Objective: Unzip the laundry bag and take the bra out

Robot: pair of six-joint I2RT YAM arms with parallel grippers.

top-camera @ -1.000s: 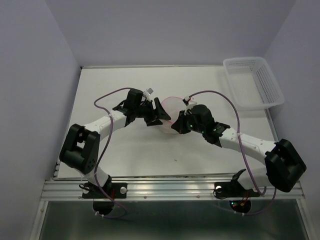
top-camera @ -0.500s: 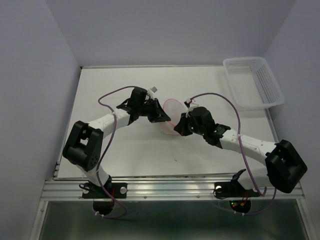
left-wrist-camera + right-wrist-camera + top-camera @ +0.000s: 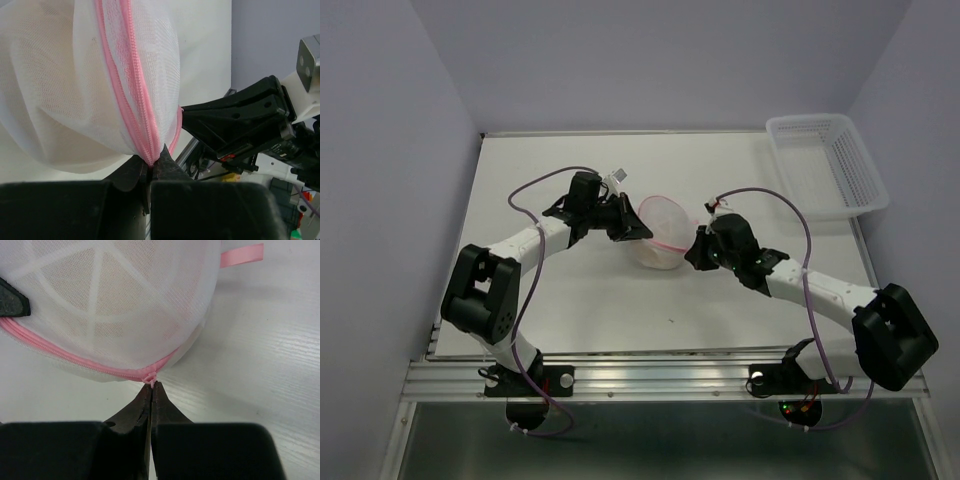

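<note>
The laundry bag (image 3: pixel 658 238), a round white mesh pouch with a pink zipper, is held between two black grippers over the middle of the table (image 3: pixel 550 300). I cannot tell whether it rests on the surface or hangs just above it. The left gripper (image 3: pixel 151 169) is clamped tight on the pink zipper seam at the bag's edge. The right gripper (image 3: pixel 151 389) is pinched closed on the small zipper pull (image 3: pixel 149 376), gripping it only with its very tips. A beige shape, the bra (image 3: pixel 120 310), shows faintly through the mesh.

The zipper looks partly open between the grippers. The likeliest failure is the tiny pull slipping from that shallow pinch. Tugging off the zipper's line could snag the slider in the mesh. If the left hold gives way, the whole bag would drag along instead of opening.
</note>
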